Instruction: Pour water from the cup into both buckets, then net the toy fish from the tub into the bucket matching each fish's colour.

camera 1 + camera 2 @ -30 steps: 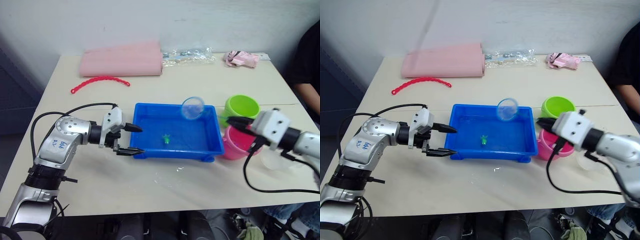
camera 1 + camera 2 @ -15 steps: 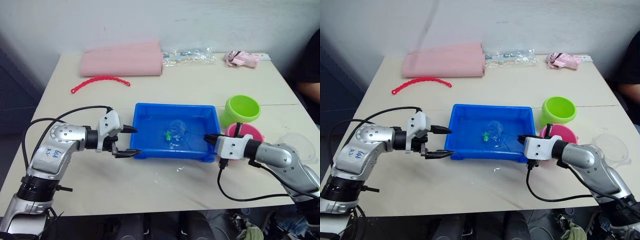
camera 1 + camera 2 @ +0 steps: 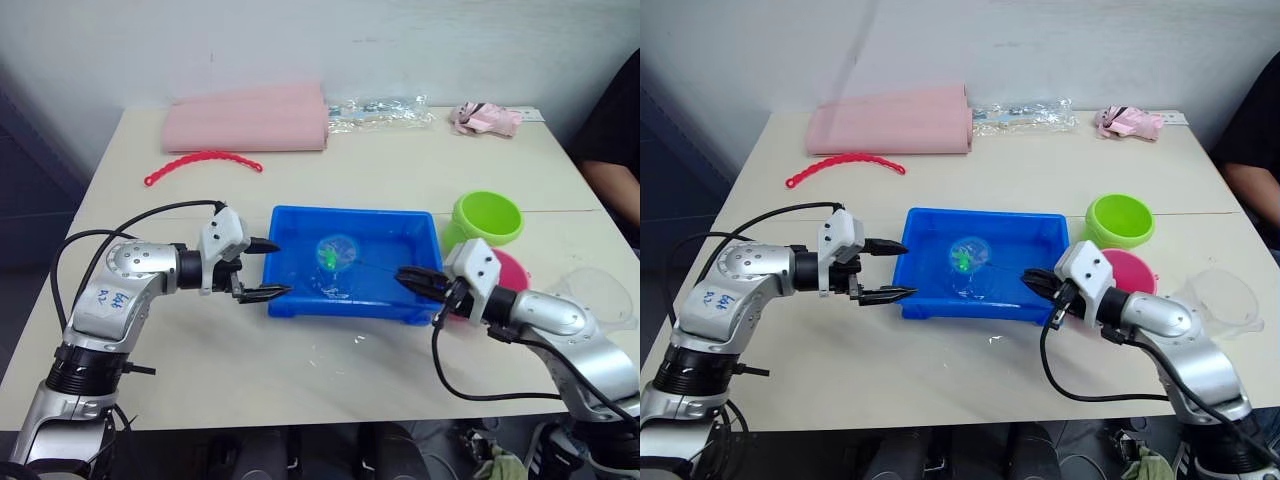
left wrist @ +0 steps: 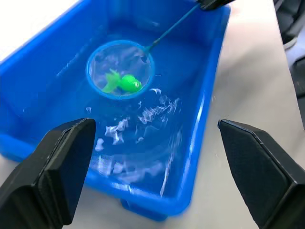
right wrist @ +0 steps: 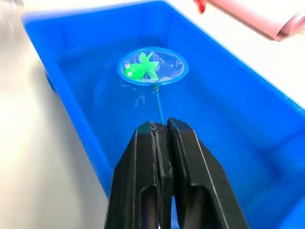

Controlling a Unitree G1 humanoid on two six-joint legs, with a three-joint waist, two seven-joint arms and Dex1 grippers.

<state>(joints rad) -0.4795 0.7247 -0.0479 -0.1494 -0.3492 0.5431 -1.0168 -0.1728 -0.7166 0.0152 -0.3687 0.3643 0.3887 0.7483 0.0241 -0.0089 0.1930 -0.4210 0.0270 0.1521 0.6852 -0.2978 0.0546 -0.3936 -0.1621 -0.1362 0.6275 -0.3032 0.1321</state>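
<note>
The table [image 3: 400, 170] carries a pink folded cloth [image 3: 245, 118] along its far edge, with a crumpled clear wrapper [image 3: 385, 108] and a small pink bundle [image 3: 485, 117] further toward the far right corner, and a red beaded strip [image 3: 202, 163] lying nearer the left edge. The blue tub [image 3: 290, 230] sits near the middle of the front half, holding shallow water. Just beside its right end stand the lime green bucket [image 3: 487, 219] and, nearer the front edge, the pink bucket [image 3: 518, 270], partly hidden by the right arm. The clear cup [image 3: 600, 295] stands at the right edge, beyond the pink bucket. The left gripper [image 3: 262, 268] hovers at the tub's left end with its fingers spread apart, holding nothing. The right gripper [image 5: 159, 138] is clamped tight on the thin handle of the net [image 5: 152, 66] at the tub's right end. The net's blue hoop is held over the middle of the tub, and a green toy fish [image 4: 125, 82] lies in its mesh.
</note>
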